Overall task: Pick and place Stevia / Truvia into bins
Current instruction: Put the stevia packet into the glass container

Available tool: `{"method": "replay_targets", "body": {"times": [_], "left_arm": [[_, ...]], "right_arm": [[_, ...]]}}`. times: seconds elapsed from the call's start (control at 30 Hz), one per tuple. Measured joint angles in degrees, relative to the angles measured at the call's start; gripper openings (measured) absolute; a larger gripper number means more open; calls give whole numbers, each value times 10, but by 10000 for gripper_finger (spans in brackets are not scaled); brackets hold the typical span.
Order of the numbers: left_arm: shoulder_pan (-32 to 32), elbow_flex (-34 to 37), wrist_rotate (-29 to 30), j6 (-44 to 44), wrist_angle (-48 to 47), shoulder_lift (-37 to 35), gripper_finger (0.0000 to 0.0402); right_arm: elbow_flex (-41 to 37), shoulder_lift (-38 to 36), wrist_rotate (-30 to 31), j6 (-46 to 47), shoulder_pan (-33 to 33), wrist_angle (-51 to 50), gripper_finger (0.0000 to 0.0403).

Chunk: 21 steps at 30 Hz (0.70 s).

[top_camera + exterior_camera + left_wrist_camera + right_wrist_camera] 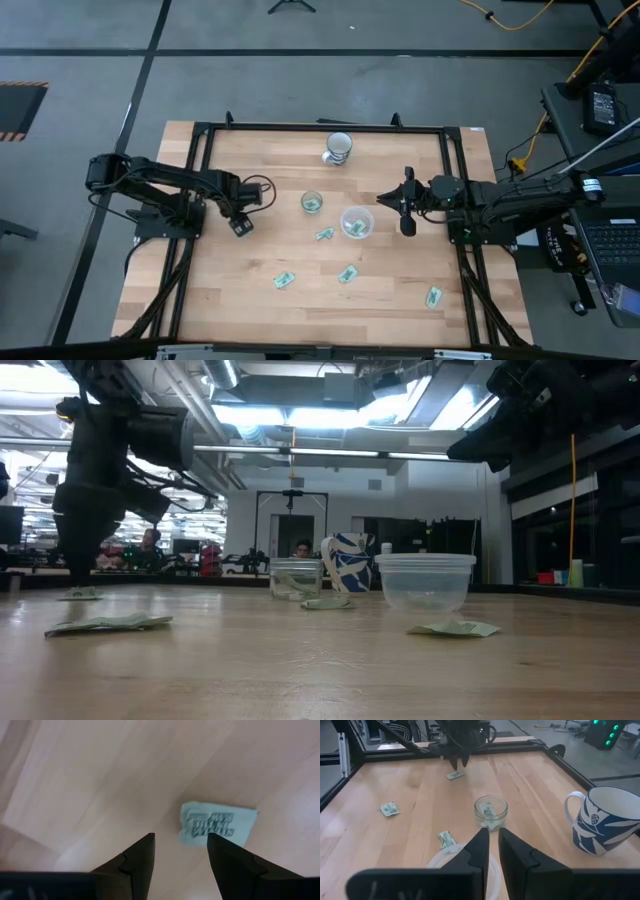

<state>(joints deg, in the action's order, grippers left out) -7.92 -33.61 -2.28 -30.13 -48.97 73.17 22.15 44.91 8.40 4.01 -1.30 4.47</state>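
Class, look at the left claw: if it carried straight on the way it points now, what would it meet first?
Most likely the green packet on the wooden table. The left claw, open, points down almost straight at it, though the packet sits slightly to one side.

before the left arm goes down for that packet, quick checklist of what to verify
1. Left gripper open: ok.
2. Packet lined up between the fingers: not ok, it lies off toward one finger.
3. Packet flat on the table, nothing on it: ok.
4. Glass cup upright, mouth free: ok, packets already inside.
5. Plastic cup upright: ok.
6. Right gripper away from the left arm's side: ok, beside the plastic cup.
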Motion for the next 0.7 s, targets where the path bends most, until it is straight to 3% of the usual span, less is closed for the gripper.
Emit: {"method": "replay_targets", "body": {"times": [0.7], "left_arm": [[0, -3, -3, 0, 34, 61, 174]], "right_arm": [[0, 0, 0, 0, 0, 0, 46]]}}
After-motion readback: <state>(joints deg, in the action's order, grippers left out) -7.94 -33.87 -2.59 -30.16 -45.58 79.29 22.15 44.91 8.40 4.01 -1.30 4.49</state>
